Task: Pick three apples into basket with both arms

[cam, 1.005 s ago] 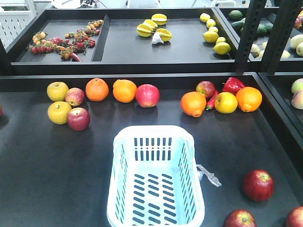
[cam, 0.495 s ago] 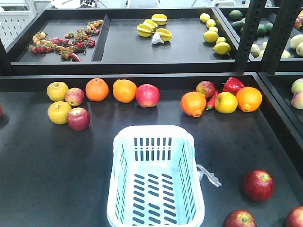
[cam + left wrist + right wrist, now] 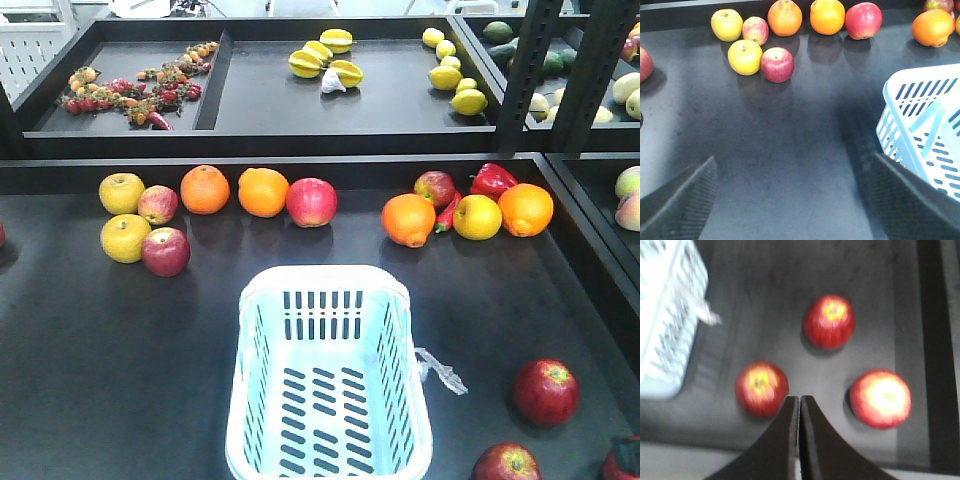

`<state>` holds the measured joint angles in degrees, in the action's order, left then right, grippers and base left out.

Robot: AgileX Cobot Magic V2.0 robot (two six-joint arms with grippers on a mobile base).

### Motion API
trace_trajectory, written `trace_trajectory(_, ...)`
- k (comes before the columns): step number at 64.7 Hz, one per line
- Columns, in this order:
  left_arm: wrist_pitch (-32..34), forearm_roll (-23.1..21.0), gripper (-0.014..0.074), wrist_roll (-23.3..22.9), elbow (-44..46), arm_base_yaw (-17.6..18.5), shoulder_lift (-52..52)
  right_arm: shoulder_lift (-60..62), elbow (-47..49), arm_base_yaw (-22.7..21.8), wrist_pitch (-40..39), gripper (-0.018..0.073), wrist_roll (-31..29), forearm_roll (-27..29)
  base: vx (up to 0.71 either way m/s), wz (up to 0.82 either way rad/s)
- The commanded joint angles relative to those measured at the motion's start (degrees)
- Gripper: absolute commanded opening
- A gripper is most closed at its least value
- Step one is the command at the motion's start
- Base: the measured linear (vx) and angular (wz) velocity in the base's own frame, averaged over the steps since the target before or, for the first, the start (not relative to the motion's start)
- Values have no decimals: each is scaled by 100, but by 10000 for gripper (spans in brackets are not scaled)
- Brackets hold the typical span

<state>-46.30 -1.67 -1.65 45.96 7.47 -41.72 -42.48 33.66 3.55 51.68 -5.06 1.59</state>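
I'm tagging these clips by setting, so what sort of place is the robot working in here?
Most likely a mock grocery produce stand, perhaps in a lab. Tiered black display trays hold fruit grouped by kind, such as starfruit and lemons, and a slotted plastic shopping basket stands on the lower one.

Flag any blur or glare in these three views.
Front view: sharp, evenly lit, soft shadows under the oranges. Left wrist: yellow apples crisp, fingers dark at the bottom corners. Right wrist: blurred throughout; glare washes out the right-hand apple.
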Motion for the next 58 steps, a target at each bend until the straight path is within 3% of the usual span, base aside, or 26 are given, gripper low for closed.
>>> trace_trajectory(1,337,-41,590,-64,149,-14,6,-96,196,-8,16,42,-380,30,0,0)
trace_trajectory(12,337,-41,590,-64,149,-14,6,-84,196,-8,248,190,-450,63,0,0)
trace_trajectory(28,339,-41,590,-59,149,-14,6,-82,196,-8,522,538,-450,122,0,0)
trace_trajectory(34,339,-41,590,-59,149,-14,6,-125,196,-8,708,617,-657,163,0,0)
trace_trajectory(41,339,-41,590,-59,149,-14,6,-320,196,-8,923,638,-1235,239,0,0)
trace_trajectory(58,339,-41,590,-59,149,-14,6,-1264,196,-8,645,623,-2282,1222,0,0)
